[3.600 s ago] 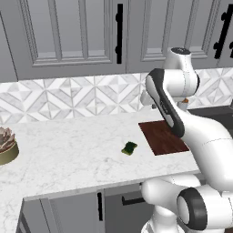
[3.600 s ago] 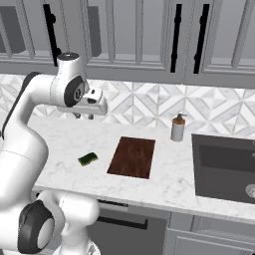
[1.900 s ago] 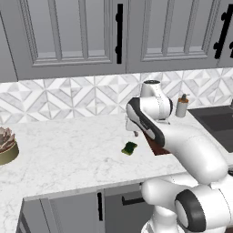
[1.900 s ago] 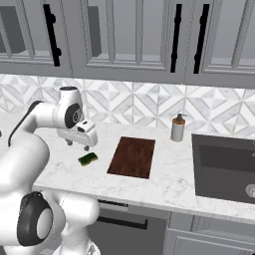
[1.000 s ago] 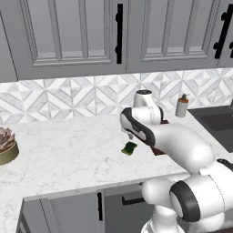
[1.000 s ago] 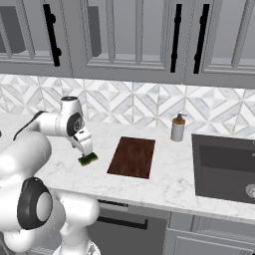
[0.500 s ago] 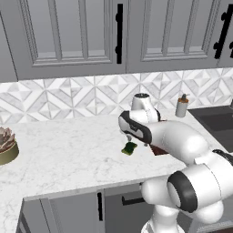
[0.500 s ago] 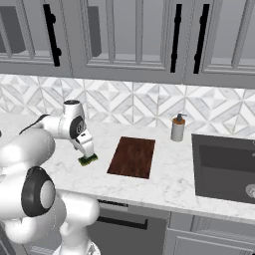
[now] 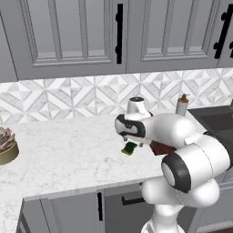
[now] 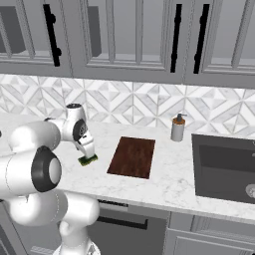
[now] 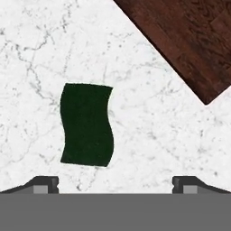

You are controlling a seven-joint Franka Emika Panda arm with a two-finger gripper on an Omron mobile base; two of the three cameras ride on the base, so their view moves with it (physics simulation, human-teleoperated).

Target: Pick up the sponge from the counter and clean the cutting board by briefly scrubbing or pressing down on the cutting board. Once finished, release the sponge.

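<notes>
- We see the gripper point(image 11: 115, 182) low over the desk point(image 9: 68, 159), its two fingertips point(image 11: 43, 184) spread wide apart with nothing between them.
- The sponge point(image 11: 87, 124) lies flat on the white marble desk, dark green side up; in the hand view it sits nearer the left fingertip than the right, just above it, rather than centred between the two.
- We cannot tell from the base views whether the fingertips touch the sponge; in the hand view they look clear of it.
- The cutting board point(image 10: 132, 157), dark reddish-brown, lies flat on the desk beside the sponge and apart from it, with bare marble between them. In the hand view one of its corners point(image 11: 189, 49) reaches in from the upper right.
- In the left base view the sponge point(image 9: 129, 148) shows just under the white hand, with the board's edge point(image 9: 159, 148) peeking out behind the arm.
- In the right base view the sponge point(image 10: 87, 160) sits left of the board, right below the hand.
- A soap dispenser point(image 10: 178, 128) stands upright near the tiled backsplash point(image 10: 129, 107), beyond the board, and a dark sink point(image 10: 224, 169) is set into the desk to the right of it.
- A potted succulent point(image 9: 7, 150) rests at the far left of the desk, well apart from the sponge.
</notes>
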